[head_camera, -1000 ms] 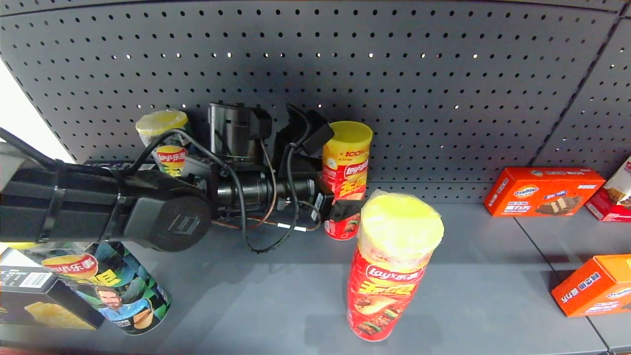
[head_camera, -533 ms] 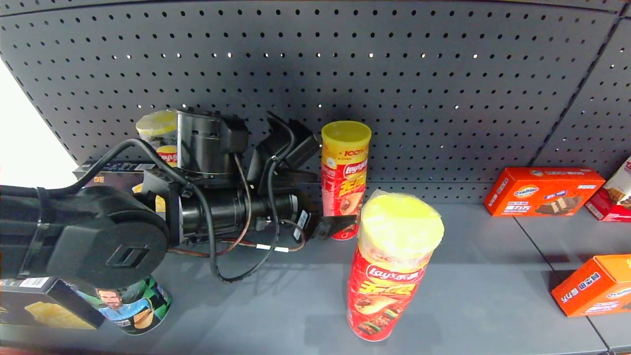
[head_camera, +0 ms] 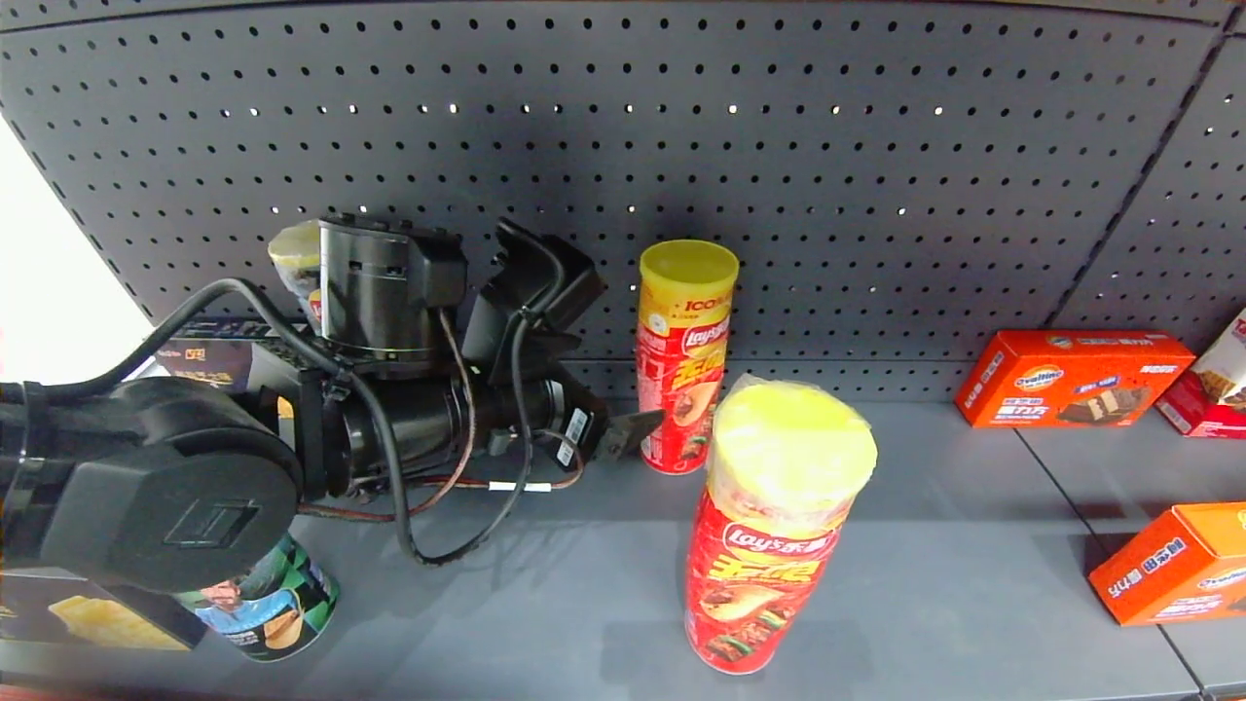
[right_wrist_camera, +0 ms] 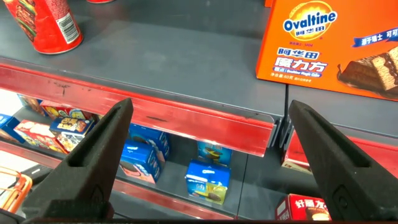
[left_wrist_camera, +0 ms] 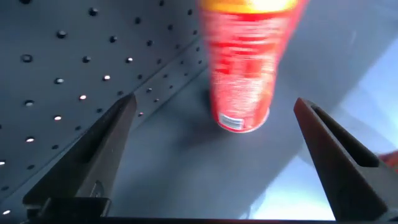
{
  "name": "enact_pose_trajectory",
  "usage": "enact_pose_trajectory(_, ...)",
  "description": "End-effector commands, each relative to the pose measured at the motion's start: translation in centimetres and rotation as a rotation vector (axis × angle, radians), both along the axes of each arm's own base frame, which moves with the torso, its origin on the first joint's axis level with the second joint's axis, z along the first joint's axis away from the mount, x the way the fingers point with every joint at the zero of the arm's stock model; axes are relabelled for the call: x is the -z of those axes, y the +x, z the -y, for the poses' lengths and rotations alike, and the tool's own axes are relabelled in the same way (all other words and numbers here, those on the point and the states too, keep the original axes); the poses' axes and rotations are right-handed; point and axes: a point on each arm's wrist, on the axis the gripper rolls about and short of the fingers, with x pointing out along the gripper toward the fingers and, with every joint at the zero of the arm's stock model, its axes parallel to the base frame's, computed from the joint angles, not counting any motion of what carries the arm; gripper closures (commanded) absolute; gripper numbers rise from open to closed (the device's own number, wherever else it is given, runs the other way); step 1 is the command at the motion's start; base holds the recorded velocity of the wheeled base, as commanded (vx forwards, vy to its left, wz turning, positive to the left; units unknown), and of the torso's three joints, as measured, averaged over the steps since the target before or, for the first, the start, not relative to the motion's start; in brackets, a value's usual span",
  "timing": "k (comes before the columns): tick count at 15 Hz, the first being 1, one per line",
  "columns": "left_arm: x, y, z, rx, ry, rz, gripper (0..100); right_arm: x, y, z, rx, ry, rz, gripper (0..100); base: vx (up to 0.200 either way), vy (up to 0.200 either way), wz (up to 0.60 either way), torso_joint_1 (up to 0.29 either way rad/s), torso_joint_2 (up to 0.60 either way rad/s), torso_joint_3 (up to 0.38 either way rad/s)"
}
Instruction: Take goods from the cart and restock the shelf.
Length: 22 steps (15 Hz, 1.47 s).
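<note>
On the shelf [head_camera: 973,584], by the pegboard [head_camera: 779,146]: my left end effector [left_wrist_camera: 214,106] facing the rear can [head_camera: 684,355].
The rear can stands upright against the pegboard, likely to keep the front row free; my left end effector is spread, empty, just short of it.

Dark pegboard wall [head_camera: 779,146], grey shelf [head_camera: 973,584]

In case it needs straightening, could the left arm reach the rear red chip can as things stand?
Probably yes: the open left tool faces the rear red can, bare shelf between.
</note>
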Motion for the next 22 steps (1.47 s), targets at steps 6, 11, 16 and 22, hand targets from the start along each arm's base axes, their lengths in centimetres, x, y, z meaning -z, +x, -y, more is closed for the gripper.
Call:
enact_pose_trajectory(6,0.0,2.0,1.1,-0.055,0.005,0.022,0,0.0,0.0,0.0,0.0,-0.001,-0.001,0,0.0,0.0,0.0,0.0,0.0,0.0)
enact_pose_trajectory(11,0.1,2.2,0.8,-0.078,0.012,0.019,0,0.0,0.0,0.0,0.0,-0.001,-0.001,0,0.0,0.0,0.0,0.0,0.0,0.0)
enact_pose_trajectory(16,0.2,2.2,0.7,-0.097,0.016,0.019,0,0.0,0.0,0.0,0.0,-0.001,-0.001,0,0.0,0.0,0.0,0.0,0.0,0.0)
enact_pose_trajectory(22,0.2,2.3,0.4,-0.132,0.024,0.022,0,0.0,0.0,0.0,0.0,-0.001,-0.001,0,0.0,0.0,0.0,0.0,0.0,0.0)
